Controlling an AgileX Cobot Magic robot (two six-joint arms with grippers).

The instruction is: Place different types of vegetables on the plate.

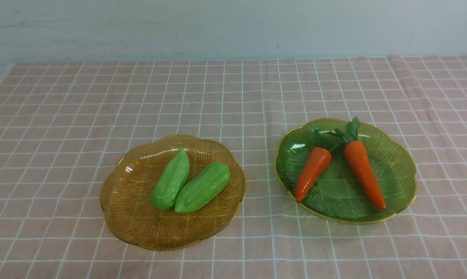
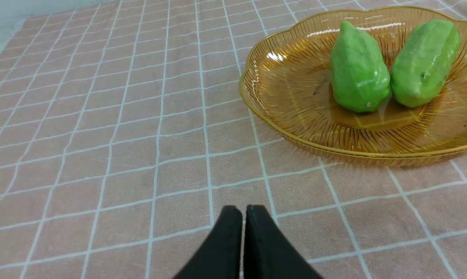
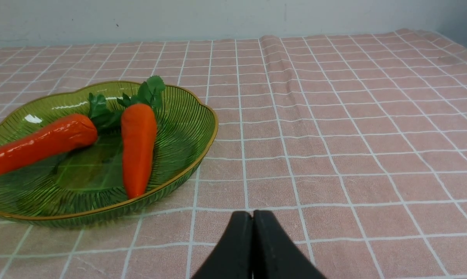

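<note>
Surface (image 1: 233, 97): covered by pink cloth with white grid lines, backed by a pale wall; a raised fold in the cloth toward the far right.
Amber plate (image 1: 132, 217): ribbed, see-through, gold-rimmed, on the robot's left half of the surface.
Left gourd (image 1: 171, 180): light green, bumpy, lying on the amber plate, pointed end away from the robot.
Right gourd (image 1: 203, 187): same kind, angled, touching the left gourd near their closer ends.
Green plate (image 1: 396, 170): ribbed, see-through, gold-rimmed, on the robot's right half, well apart from the amber plate.
Left carrot (image 1: 312, 173): glossy orange, lying on the green plate, tip toward the robot, reaching the near rim.
Right carrot (image 1: 363, 172): orange, matte-looking, just beside the left carrot, leafy tops close together at the far side, tips spread apart.
Left claw (image 2: 243, 211): black fingers pressed together, gripping nothing, above bare cloth near the amber plate.
Right claw (image 3: 252, 215): black fingers pressed together, gripping nothing, above bare cloth near the green plate.
Sorting so far: each plate held one kind only.
</note>
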